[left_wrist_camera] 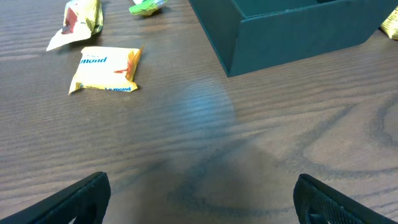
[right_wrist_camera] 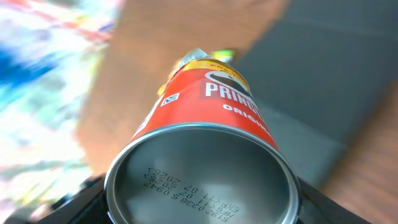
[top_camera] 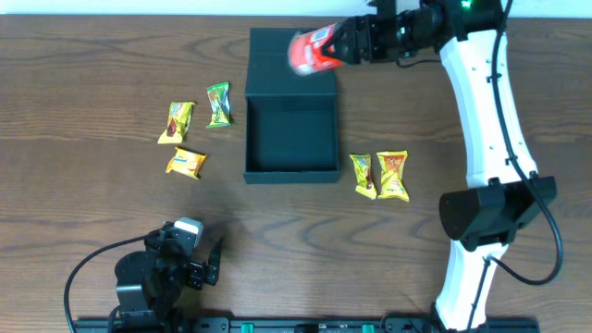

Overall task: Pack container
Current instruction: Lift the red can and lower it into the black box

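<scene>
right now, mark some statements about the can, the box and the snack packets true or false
1. The right jaws hold a red Pringles can. True.
2. The can lies inside the black box. False: it is held up, seen over the open flap lid; the compartment looks empty.
3. Three snack packets lie left of the box. True.
4. The left jaws grip the yellow almond packet. False: they are open and empty, and the packet lies ahead of them.
5. No packets lie right of the box. False: two packets lie there.
</scene>
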### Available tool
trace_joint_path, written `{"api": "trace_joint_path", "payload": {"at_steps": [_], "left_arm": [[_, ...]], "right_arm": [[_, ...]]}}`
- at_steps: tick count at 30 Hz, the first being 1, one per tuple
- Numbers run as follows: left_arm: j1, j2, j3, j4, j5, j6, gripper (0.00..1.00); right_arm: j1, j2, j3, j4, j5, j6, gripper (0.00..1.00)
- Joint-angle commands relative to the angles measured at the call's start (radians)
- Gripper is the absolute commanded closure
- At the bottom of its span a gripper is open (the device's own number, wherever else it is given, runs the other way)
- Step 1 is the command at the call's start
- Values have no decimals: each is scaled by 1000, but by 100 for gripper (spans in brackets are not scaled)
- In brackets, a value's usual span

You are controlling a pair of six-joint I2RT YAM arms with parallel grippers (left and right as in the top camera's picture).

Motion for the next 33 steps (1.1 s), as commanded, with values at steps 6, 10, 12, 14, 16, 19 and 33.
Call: {"api": "trace_joint_path", "payload": {"at_steps": [6,10,12,14,16,19,33], "left_arm": [[-4,-6,-6,-1,3,-5,5],[-4,-6,-6,-1,3,-5,5],[-4,-6,-6,-1,3,-5,5],[-4,-6,-6,-1,3,-5,5],[-4,-6,-6,-1,3,-5,5],[-4,-6,-6,-1,3,-5,5],[-4,-6,-6,-1,3,-5,5]], "right_arm": [[27,-3,-50,-132,-243,-232,78],[68,-3,-185,-69,-296,-249,83],[79,-3,-262,-16,-338,-245,86],[82,-3,-366,50,-406,-245,85],[82,-3,-440,87,-459,-245,84],[82,-3,-532,116,-478,-245,83],[112,-3,-744,386,-330,51,79]]}}
